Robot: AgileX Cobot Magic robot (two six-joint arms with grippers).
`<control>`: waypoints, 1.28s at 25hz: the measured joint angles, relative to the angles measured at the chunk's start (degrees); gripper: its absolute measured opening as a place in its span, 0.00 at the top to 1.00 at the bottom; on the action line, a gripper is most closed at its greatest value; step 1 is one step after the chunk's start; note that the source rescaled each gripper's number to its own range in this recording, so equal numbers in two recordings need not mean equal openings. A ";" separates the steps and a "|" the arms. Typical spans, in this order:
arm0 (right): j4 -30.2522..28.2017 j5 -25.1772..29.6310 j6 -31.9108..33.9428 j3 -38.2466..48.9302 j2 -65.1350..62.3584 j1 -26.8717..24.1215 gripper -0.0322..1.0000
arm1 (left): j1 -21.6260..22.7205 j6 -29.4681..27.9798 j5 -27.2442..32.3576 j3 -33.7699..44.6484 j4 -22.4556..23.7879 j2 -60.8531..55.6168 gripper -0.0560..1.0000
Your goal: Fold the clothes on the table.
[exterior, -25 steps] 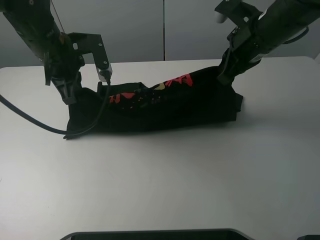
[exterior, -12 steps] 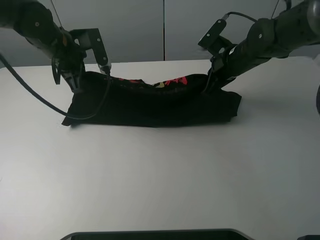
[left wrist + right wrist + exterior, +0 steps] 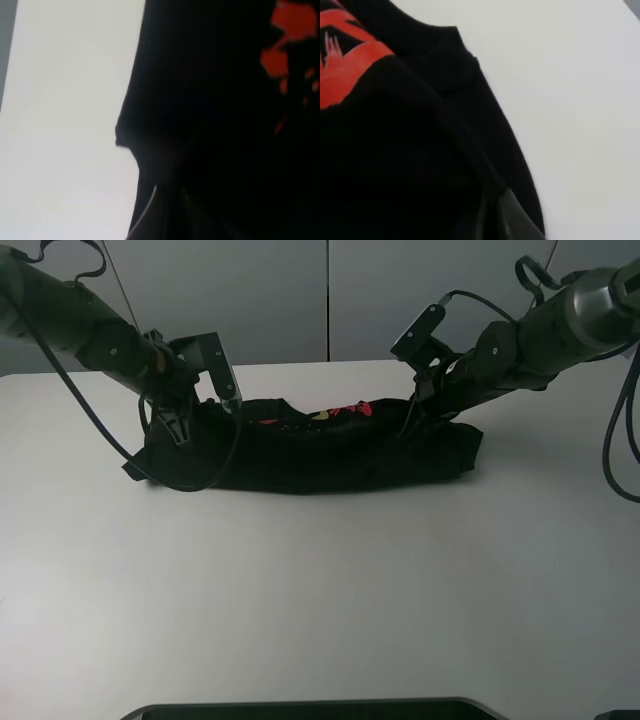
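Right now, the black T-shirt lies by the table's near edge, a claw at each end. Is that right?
No: the exterior high view shows the T-shirt by the far edge of the table, not the near. Left claw and right claw are at its ends.

Both arms are made of black, rounded tubular links. The left arm [image 3: 85,320] sits at the upper left of the frame and the right arm [image 3: 520,335] at the upper right, where one grey link [image 3: 612,290] has a metallic sheen. Each wrist bears an angular black plate, the left bracket [image 3: 205,352] and the right bracket [image 3: 420,325]. Thin black leads hang loose: a left cable [image 3: 105,437] and a right cable [image 3: 607,445]. One of the fingers [image 3: 512,217] looks dark and glossy.
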 joint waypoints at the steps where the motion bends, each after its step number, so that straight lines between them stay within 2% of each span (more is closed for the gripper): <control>1: 0.09 0.00 0.00 0.00 0.13 0.00 0.97 | 0.00 -0.14 -0.51 0.00 0.00 0.13 0.95; 6: 0.07 1.10 0.00 0.00 0.26 -0.43 0.96 | 0.00 -0.24 -0.38 0.00 0.22 1.38 0.95; 8: 0.07 2.33 0.00 0.00 0.26 -0.98 0.89 | 0.00 -0.35 0.83 0.00 0.45 2.01 0.95; 10: 0.07 3.01 0.74 0.00 0.26 -1.91 0.77 | 0.00 -0.46 1.72 0.00 0.67 2.74 0.95; 13: 0.07 3.47 3.18 0.00 0.26 -3.70 0.51 | 0.00 -0.46 2.07 0.00 0.67 3.42 0.91; 15: 0.07 3.56 4.35 0.00 0.26 -4.72 0.32 | 0.00 -0.76 2.07 0.00 0.67 3.53 0.84; 17: 0.07 4.01 5.00 0.00 -0.56 -5.34 0.22 | 0.00 -2.87 2.38 -0.23 0.67 3.53 0.73; 21: 0.07 5.56 5.86 0.00 -4.64 -5.73 0.18 | 0.00 -8.81 5.72 -2.58 0.70 2.81 0.44; 24: 0.07 8.03 9.63 0.00 -9.87 -5.73 0.17 | 0.00 -10.52 10.58 -5.43 0.58 0.79 0.29; 28: 0.07 16.46 19.04 0.00 -16.76 -5.73 0.17 | 0.10 -10.99 17.10 -8.37 -3.17 -2.75 0.24; 32: 0.07 27.54 26.57 0.00 -19.33 -5.96 0.17 | 0.10 -11.13 21.18 -9.06 -13.16 -7.08 0.24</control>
